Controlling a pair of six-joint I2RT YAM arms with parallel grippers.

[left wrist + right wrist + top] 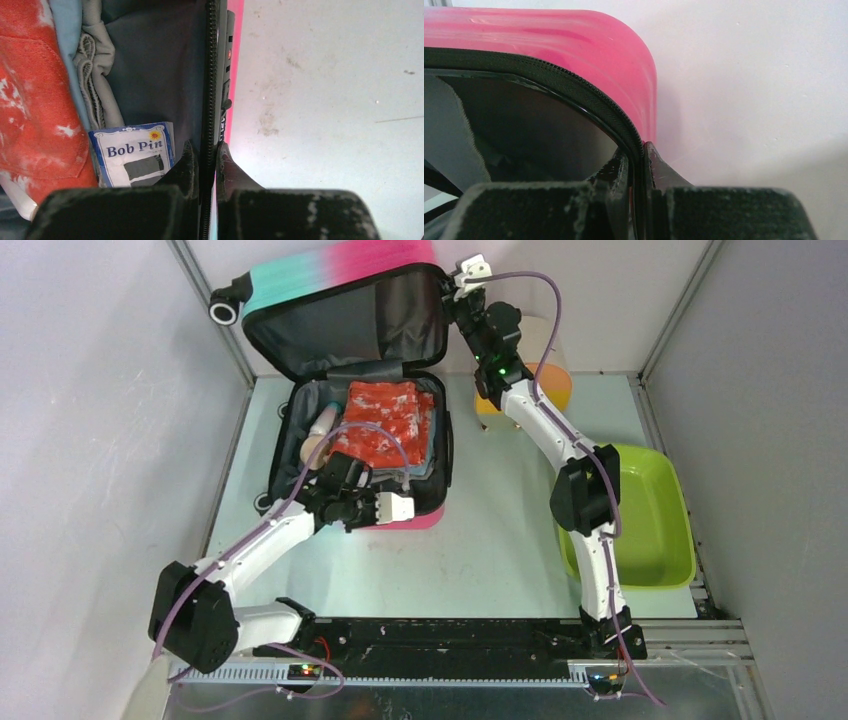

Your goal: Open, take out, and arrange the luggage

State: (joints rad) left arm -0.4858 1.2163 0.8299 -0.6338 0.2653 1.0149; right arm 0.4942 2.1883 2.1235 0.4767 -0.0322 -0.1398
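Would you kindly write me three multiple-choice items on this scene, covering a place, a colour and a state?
1. Relative to the luggage, the green tray lies: A) inside; B) on the right arm's side; C) on top.
2. The top folded cloth is: A) red with white; B) black; C) yellow.
3. The luggage lid is: A) zipped shut; B) raised, right gripper clamped on its rim; C) detached.
Answers: B, tray sits beside the right arm; A, seen from above; B, right wrist view shows the pinched zipper edge.
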